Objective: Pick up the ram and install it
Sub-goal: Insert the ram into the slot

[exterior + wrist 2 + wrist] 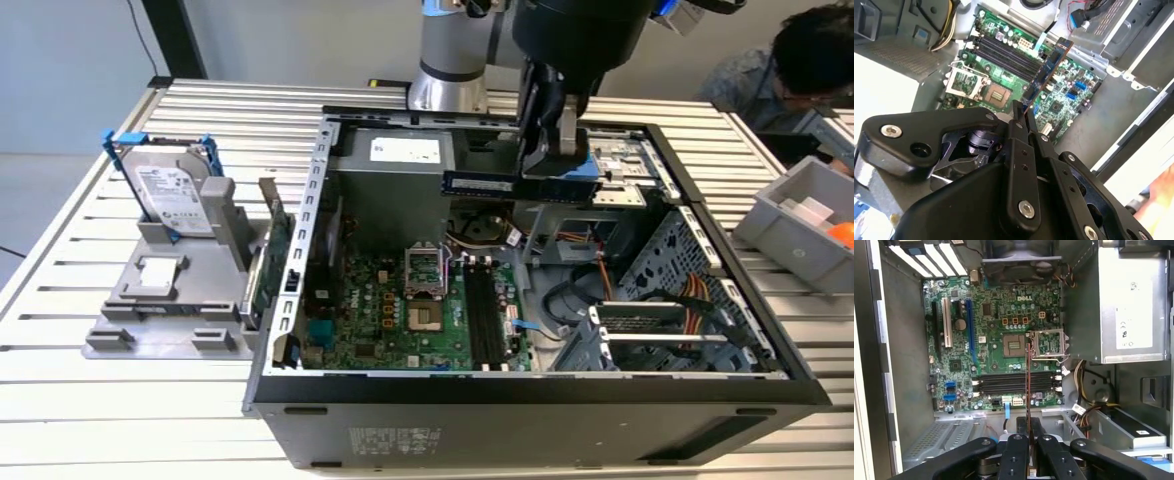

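Closest to both wrist cameras is my claw (1027,430), and its black fingers (1014,455) are pinching the ram (1027,375) between them. In the exterior view the ram lies level in the air, over the far part of the open case (534,415), near the grey power supply (387,195). It hangs above the motherboard (994,340) and is apart from the dark slots (1014,382). Outside the case, at the exterior view's left, a hard drive (174,190) stands upright on a grey holder (160,320).
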`<state>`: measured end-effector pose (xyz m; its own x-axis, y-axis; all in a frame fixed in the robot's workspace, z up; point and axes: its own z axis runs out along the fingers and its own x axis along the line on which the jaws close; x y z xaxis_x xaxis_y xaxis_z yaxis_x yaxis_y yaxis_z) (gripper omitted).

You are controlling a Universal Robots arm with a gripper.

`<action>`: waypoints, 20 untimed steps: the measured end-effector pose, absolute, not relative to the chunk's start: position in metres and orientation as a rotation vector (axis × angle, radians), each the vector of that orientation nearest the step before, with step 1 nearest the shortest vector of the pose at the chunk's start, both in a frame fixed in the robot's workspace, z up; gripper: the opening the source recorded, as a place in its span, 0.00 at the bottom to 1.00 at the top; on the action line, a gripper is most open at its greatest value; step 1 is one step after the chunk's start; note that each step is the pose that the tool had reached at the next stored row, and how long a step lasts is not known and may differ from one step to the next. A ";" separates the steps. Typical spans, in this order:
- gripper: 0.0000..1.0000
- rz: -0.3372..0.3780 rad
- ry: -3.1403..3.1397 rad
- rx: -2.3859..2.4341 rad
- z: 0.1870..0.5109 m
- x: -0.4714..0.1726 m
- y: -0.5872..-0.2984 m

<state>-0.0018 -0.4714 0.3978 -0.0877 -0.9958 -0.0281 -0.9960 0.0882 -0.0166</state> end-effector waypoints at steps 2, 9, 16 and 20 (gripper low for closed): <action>0.00 0.010 2.294 -2.100 0.398 0.001 -0.471; 0.00 0.010 2.294 -2.100 0.398 0.005 -0.470; 0.00 0.010 2.294 -2.100 0.398 0.005 -0.470; 0.00 0.010 2.294 -2.100 0.398 0.005 -0.470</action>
<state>0.0053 -0.4705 0.3978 -0.0878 -0.9957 -0.0279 -0.9960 0.0883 -0.0166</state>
